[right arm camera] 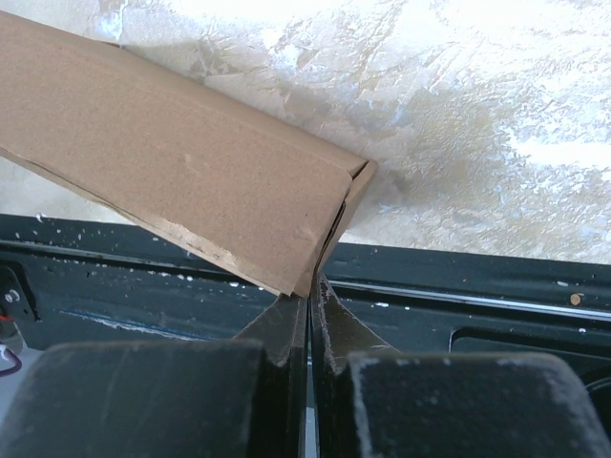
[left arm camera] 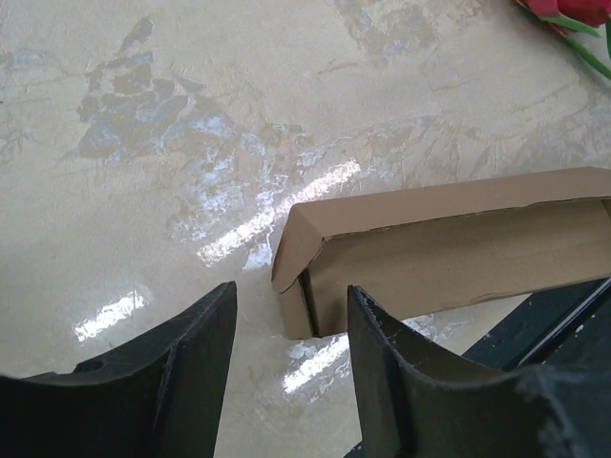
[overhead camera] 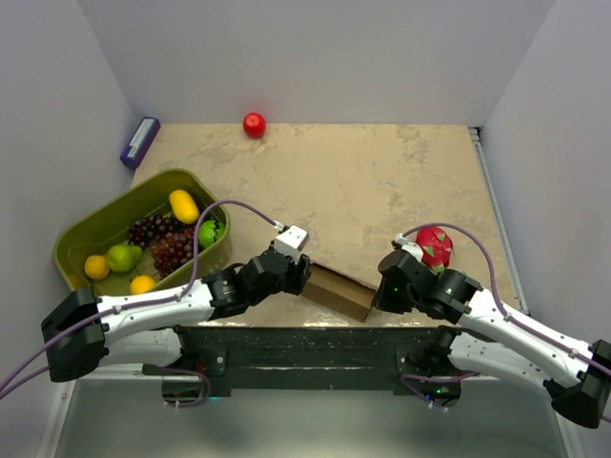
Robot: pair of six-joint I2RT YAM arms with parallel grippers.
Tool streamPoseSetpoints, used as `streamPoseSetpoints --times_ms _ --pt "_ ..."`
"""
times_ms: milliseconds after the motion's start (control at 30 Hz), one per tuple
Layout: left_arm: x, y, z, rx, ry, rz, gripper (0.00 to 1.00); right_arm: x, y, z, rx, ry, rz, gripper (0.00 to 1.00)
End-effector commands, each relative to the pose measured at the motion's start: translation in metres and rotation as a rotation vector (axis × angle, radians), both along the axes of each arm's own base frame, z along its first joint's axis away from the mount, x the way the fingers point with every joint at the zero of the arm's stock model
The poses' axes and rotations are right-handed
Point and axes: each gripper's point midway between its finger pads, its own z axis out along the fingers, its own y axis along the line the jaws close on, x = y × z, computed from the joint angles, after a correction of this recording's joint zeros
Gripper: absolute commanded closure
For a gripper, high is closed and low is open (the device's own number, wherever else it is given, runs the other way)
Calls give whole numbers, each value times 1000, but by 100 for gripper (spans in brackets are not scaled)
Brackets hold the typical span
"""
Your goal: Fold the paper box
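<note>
Top view: both ends of the paper box (overhead camera: 339, 289) are tucked under the left arm (overhead camera: 248, 281) and the right arm (overhead camera: 430, 286).
Left wrist view: the box's far end runs off the right edge, and a red fruit (left arm camera: 563, 11) is clipped at the corner. Right wrist view: the right gripper (right arm camera: 311, 286) meets the box's corner; whether it pinches cardboard, can't tell.

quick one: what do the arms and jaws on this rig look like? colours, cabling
Left arm and right arm: white links, black joint housings. A purple cable loops to each wrist; the left wrist carries a white block. Jaws are matte black, tapered, speckled with pale scuffs.
</note>
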Motion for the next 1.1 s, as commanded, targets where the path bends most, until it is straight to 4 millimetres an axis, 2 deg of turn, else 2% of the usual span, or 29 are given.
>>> streamPoseSetpoints --times_ms 0,133,400,533,667,733,833,1067 --pt "8 -13 15 -32 -46 -16 47 -4 -10 -5 -54 18 5 100" --pt "9 -16 11 -33 -47 -16 56 -4 -11 -4 -51 18 -1 100" --pt "11 -24 11 -52 -43 -23 66 -4 -11 -8 -59 22 -5 100" --pt "10 -26 5 -44 -26 -28 76 -3 -10 -12 -60 23 -4 100" --pt "10 -29 3 -47 -16 -29 82 -3 -13 -19 -83 31 -10 100" --pt "10 -30 3 -49 -16 -30 89 -3 -14 -20 -88 33 -15 100" --pt "8 -29 0 -44 -8 -36 94 0 -15 -17 -82 19 -39 100" --pt "2 -24 -10 -33 11 -33 96 5 -14 -10 -38 -17 -94 87"
